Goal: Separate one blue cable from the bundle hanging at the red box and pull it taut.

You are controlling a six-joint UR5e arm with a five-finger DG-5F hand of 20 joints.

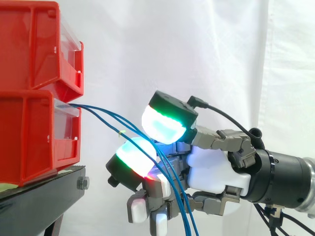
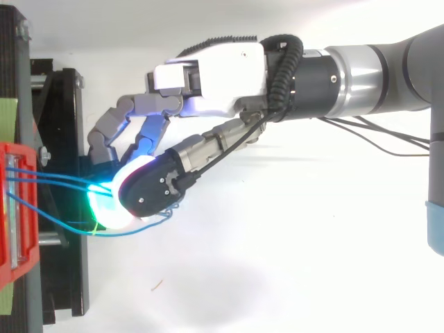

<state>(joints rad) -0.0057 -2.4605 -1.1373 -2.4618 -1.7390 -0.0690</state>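
Cables (image 1: 101,119), thin and blue, run from the front of the lower red box (image 1: 29,137) to the hand (image 1: 211,172), which pinches them between two curled fingers; below it they hang loose.

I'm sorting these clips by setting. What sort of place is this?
Probably a robotics lab test cell rather than a working shop. A white curtain backs the scene, red bins sit stacked on a black stand, and a robot hand pinches blue cables.
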